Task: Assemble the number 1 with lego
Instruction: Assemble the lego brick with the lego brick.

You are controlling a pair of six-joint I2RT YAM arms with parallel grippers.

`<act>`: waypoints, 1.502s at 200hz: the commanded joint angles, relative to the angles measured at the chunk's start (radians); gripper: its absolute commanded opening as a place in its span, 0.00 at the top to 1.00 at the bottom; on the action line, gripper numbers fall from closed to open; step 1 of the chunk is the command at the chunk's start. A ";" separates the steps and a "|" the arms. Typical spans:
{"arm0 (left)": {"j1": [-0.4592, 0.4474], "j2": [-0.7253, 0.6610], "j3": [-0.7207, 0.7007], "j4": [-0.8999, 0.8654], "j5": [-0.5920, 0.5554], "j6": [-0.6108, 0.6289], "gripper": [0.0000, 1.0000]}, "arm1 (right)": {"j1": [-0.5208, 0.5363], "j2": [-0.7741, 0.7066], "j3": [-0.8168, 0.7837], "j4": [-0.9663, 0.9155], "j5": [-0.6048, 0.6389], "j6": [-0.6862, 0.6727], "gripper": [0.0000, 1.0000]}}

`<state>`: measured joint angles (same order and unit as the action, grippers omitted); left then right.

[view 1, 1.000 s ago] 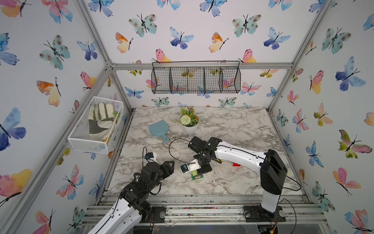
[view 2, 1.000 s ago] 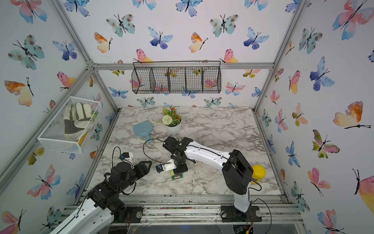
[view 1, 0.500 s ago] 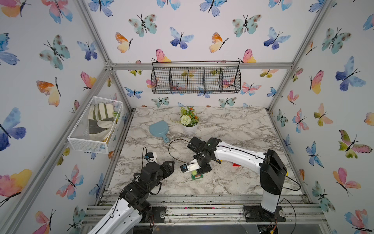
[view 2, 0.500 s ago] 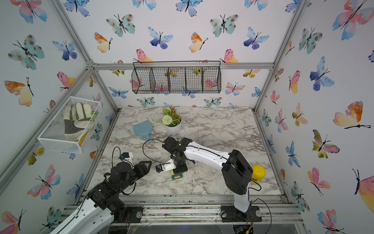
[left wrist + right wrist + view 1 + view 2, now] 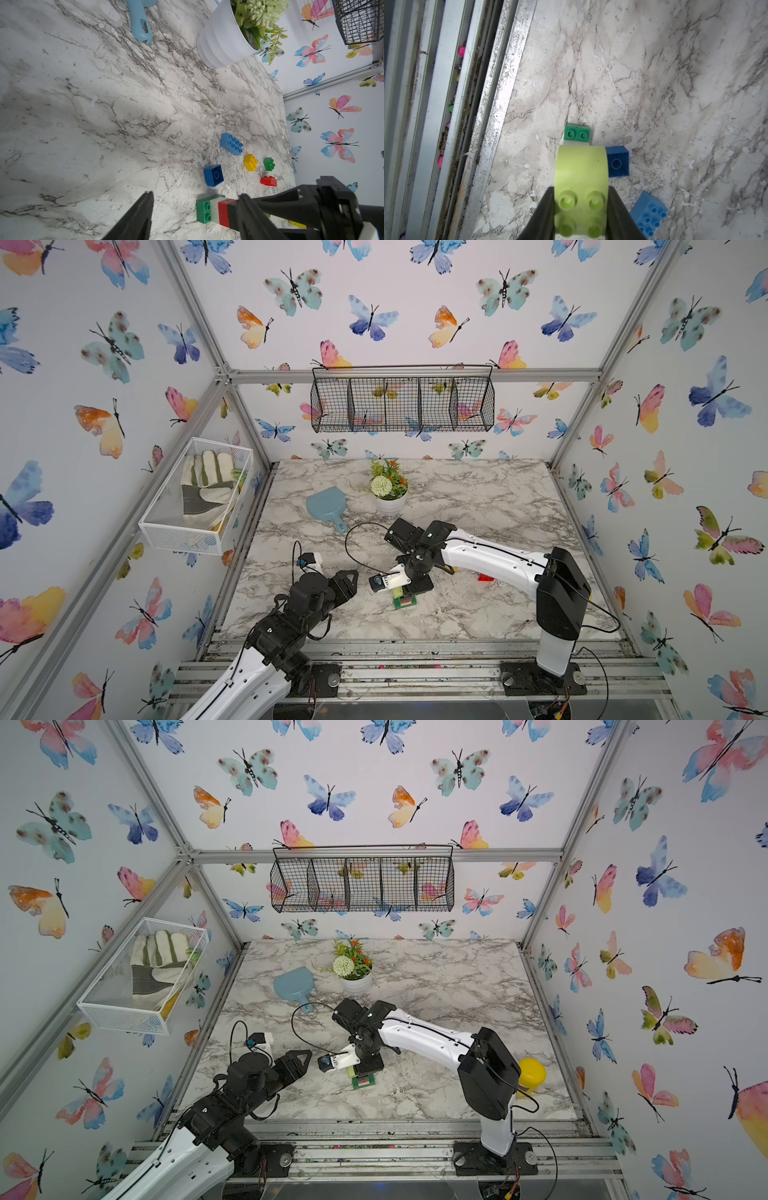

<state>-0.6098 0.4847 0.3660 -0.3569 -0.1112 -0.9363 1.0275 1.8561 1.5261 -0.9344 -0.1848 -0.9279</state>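
The lego stack stands upright on the table, near its front edge: a green brick at the bottom with two studs free, then a white one, then a red one. Above the red one it is dark; I cannot tell what is there. The lime brick is over the top of this stack; whether it touches it, the pictures do not show. Just beside the stack lies a dark blue brick that shows its hollow underside. Further to the right are a long light blue brick, a yellow brick, a small green brick and a red brick.

The table has a grey-white marble pattern. Toward the back are a white flower pot and a light blue scoop. The walls carry butterfly paper; a black wire basket hangs on the back wall, and a white mesh basket with a work glove on the left wall.

My right gripper is clamped on the lime brick, one finger on each side. My left gripper hangs low just left of the stack, its jaws apart and nothing between them.
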 commanded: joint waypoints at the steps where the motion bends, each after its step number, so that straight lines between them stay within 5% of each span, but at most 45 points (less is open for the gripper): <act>1: 0.004 -0.009 -0.007 0.004 -0.007 0.002 0.32 | 0.006 -0.027 -0.011 -0.016 0.014 0.000 0.96; 233: 0.005 -0.011 -0.007 -0.002 -0.016 -0.004 0.32 | 0.006 0.028 -0.139 0.029 0.050 0.000 0.98; 300: 0.005 -0.012 -0.001 -0.009 -0.015 0.004 0.32 | 0.006 -0.025 -0.057 0.082 -0.048 0.089 0.53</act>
<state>-0.6098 0.4759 0.3660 -0.3588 -0.1120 -0.9428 1.0275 1.8412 1.4483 -0.8600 -0.1852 -0.8833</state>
